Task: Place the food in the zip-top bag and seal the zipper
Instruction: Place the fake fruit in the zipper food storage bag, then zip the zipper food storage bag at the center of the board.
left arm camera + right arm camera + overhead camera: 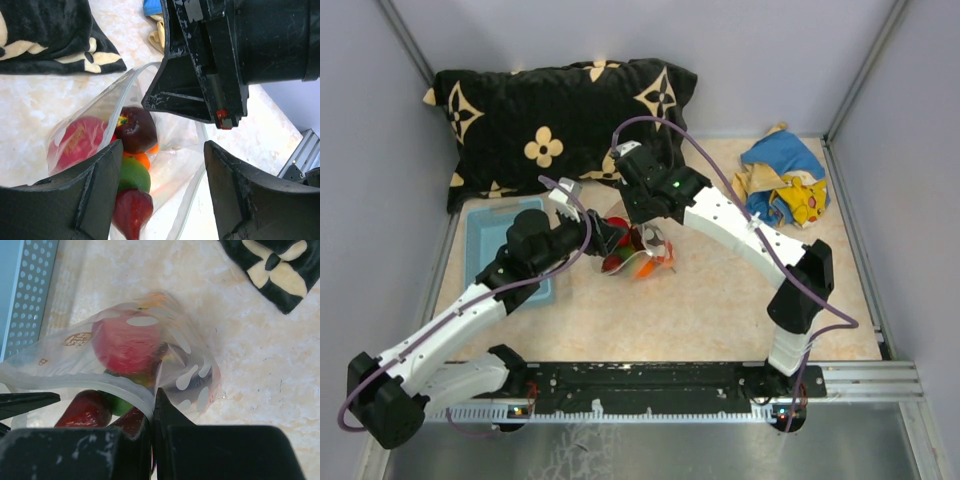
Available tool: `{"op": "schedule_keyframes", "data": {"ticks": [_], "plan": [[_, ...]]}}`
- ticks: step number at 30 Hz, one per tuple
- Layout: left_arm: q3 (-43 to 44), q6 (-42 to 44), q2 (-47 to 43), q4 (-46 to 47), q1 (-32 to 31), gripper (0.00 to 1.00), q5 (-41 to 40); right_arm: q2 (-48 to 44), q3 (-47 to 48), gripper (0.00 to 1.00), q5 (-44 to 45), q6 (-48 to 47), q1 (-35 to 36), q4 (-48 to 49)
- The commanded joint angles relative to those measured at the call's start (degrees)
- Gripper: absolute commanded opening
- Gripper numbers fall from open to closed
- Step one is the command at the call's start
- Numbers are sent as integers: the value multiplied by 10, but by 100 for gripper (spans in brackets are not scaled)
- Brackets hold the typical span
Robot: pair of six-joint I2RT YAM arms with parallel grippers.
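Note:
The clear zip-top bag (pixel 642 256) lies mid-table and holds the food: a red fruit (pixel 77 141), a dark purple one (pixel 136 129), an orange one (pixel 138 159), a green one (pixel 133 175) and a dark red one (pixel 131 210). My right gripper (pixel 156 395) is shut on the pale zipper strip (pixel 115 387) at the bag's mouth and holds that edge up. The red fruit (pixel 127 342) shows through the plastic. My left gripper (pixel 162 195) is open, its fingers (pixel 100 190) either side of the bag's open mouth, touching nothing I can see. The two grippers (pixel 625 238) are close together.
A black pillow (pixel 560 110) with cream flowers lies at the back left. A light blue basket (pixel 490 240) stands left of the bag, under my left arm. A blue-and-yellow cloth (pixel 785 180) lies at the back right. Grey walls enclose the table.

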Motion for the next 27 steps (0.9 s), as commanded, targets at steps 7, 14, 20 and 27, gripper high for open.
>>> {"op": "schedule_keyframes", "data": {"ticks": [7,14,20,27], "plan": [[45,7,-83,-171,-4,72,-68,-9,11,0,-2,0,5,28],[30,-21,-120,-259,-4,70,-124,-9,-1,0,-7,-5,5,44],[-5,-30,-89,-225,-4,63,-121,-12,-14,0,-10,-6,5,54],[-4,-27,-35,-185,-4,42,-112,-16,-20,0,-13,-12,5,59]]}}
